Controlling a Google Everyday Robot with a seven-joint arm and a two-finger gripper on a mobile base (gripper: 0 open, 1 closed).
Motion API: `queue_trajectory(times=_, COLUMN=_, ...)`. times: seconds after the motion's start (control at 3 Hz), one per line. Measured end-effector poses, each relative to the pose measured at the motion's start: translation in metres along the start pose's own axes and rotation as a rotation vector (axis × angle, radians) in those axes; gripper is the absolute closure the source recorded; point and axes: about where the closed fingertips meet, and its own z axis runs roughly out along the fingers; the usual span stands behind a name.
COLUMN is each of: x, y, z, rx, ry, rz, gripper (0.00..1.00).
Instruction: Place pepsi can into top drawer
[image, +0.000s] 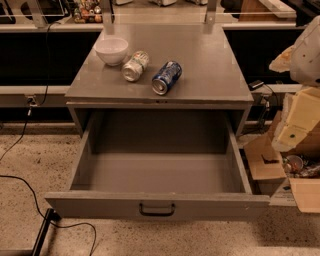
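The pepsi can (166, 77), dark blue with white markings and a silver end, lies on its side on the grey cabinet top (210, 75), near its front edge. Below it the top drawer (155, 172) is pulled wide open and nothing lies inside. Its flat front panel carries a small dark pull handle (157, 210). My arm comes in at the right edge of the camera view, and the gripper (292, 134) hangs there, to the right of the drawer and well away from the can.
A pale green-and-white can (135, 65) lies on its side just left of the pepsi can. A white bowl (111, 50) stands behind it. Cardboard boxes (300, 192) sit on the floor to the right. A black cable (30, 192) runs across the floor at left.
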Motion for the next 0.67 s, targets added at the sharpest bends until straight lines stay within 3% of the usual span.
queue_trajectory(times=0.33, x=0.0, y=0.0, z=0.0, rx=0.0, ry=0.0, rz=0.0, gripper=0.0)
queue_trajectory(times=0.67, x=-0.012, y=-0.007, z=0.002, rx=-0.006, ry=0.011, rz=-0.128, gripper=0.0)
